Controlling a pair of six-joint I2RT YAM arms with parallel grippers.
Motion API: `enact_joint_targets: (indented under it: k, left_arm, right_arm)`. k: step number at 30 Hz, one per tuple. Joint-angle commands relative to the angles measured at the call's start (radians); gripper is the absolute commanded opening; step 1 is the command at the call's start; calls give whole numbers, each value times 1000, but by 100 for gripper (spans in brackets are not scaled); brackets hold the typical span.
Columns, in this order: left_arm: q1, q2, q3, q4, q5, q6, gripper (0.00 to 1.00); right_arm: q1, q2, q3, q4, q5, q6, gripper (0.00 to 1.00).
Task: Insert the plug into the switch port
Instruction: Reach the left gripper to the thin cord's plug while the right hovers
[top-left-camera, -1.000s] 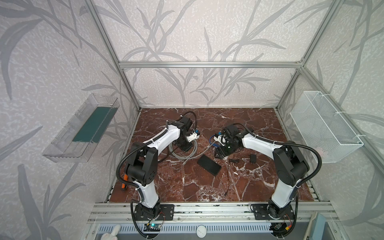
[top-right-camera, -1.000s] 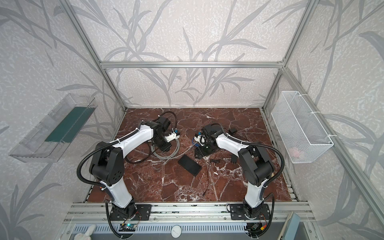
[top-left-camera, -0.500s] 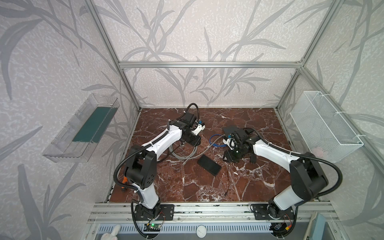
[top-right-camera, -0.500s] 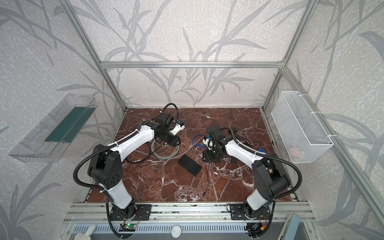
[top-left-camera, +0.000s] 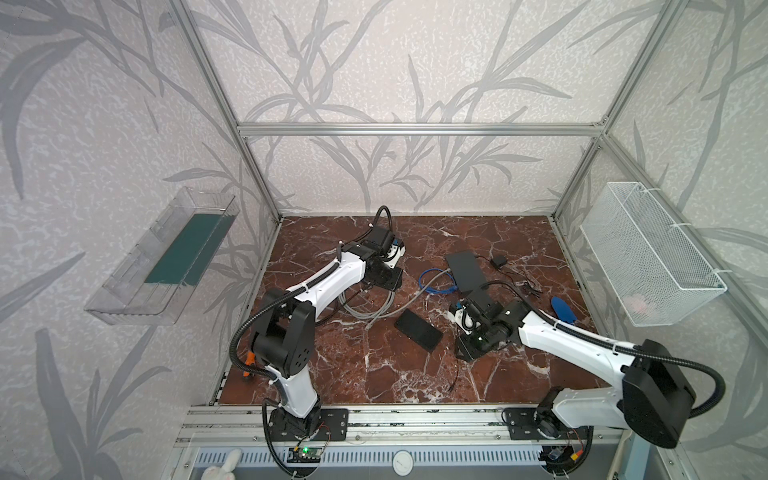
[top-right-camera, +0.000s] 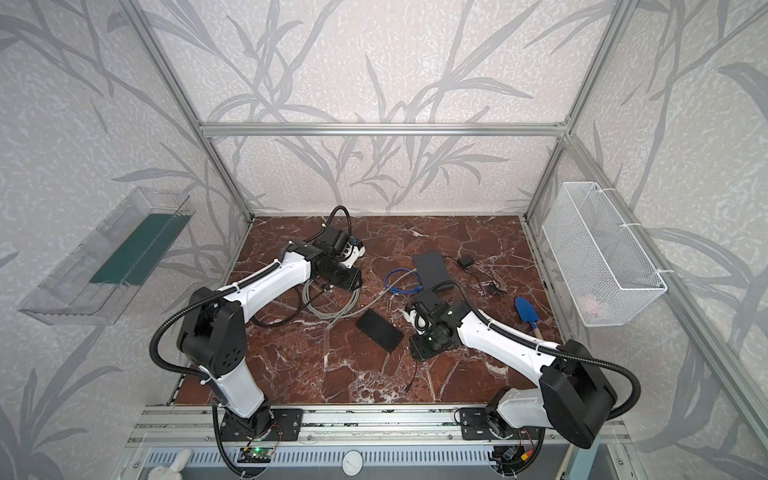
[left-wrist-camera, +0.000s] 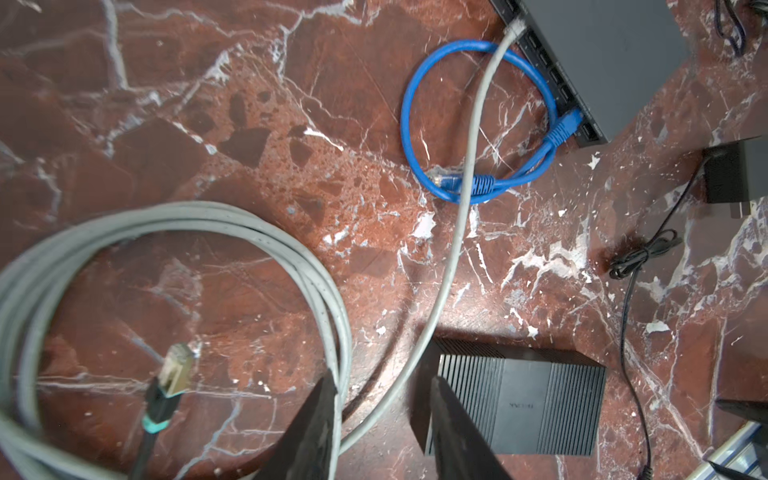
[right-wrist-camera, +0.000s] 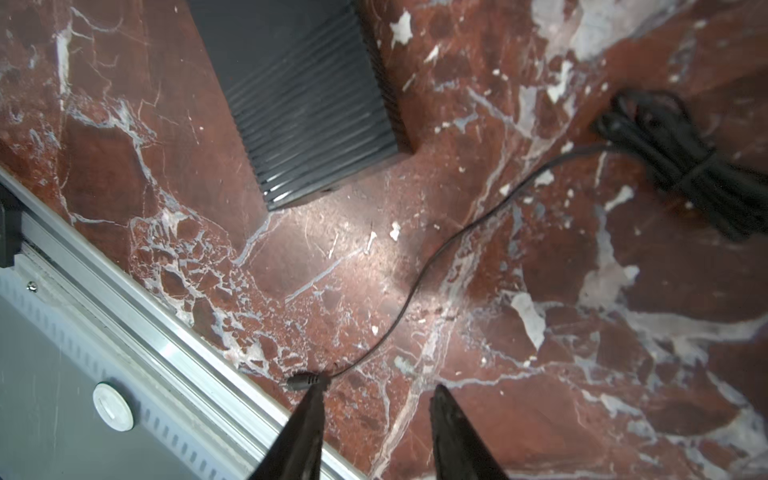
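Since a second ago the right arm has pulled off the middle of the red marble counter (top-left-camera: 374, 374). The left has shifted a little toward the rear wall and the right has swung toward the front rail. The flat dark grey network switch (top-left-camera: 465, 270) the right arm had covered is now exposed.

Left jaws: spread, holding nothing. In the left wrist view the long grey network cable (left-wrist-camera: 461, 232) runs along the counter beneath the gap.

Right jaws: spread, empty. Both tips are well above the counter, short of the barrel end of a thin black lead (right-wrist-camera: 301, 380).

Task item: the grey cable's clear plug (left-wrist-camera: 515, 28) sits at the switch's port row, several ports along from the one that holds an end of the short blue patch cable (left-wrist-camera: 409, 124). I cannot tell whether the clear plug has latched.

Risks, in my judgement:
- If the plug is only resting in the port mouth, any tug on the grey cable would draw it out.
- The left jaws are placed to cause that tug if I lower or sweep them.
- The right jaws could snag the black lead if I lower them.
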Motion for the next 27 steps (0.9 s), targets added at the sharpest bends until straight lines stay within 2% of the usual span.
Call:
enact_joint_targets:
  k: [1,5,7,9,12,18,24,27]
  left_arm:
    - [-50,-55,-55,-1,18,-73,40]
    - [-179,-104,-107,-22,33,-1,41]
    - [-241,-121,-148,-18,25,-23,41]
    - [-306,-145,-196,0,3,-64,41]
    - [-417,-178,-236,16,-53,-116,41]
    - [-605,-186,-292,73,-138,-236,43]
    - [-749,-66,-247,57,-219,-266,44]
    - [-788,-23,-224,68,-222,-293,44]
  right_arm:
    - [5,-47,-14,-59,33,86,41]
    - [-16,-65,-25,-74,114,240,44]
    - [-80,-62,-22,-86,145,299,46]
    - [-182,-54,-26,-74,87,314,46]
    - [-322,-28,-8,-78,6,267,45]
    - [-447,-32,53,-156,11,147,48]
    - [-560,-39,78,-191,-19,64,51]
    - [-596,-30,68,-190,-15,40,51]
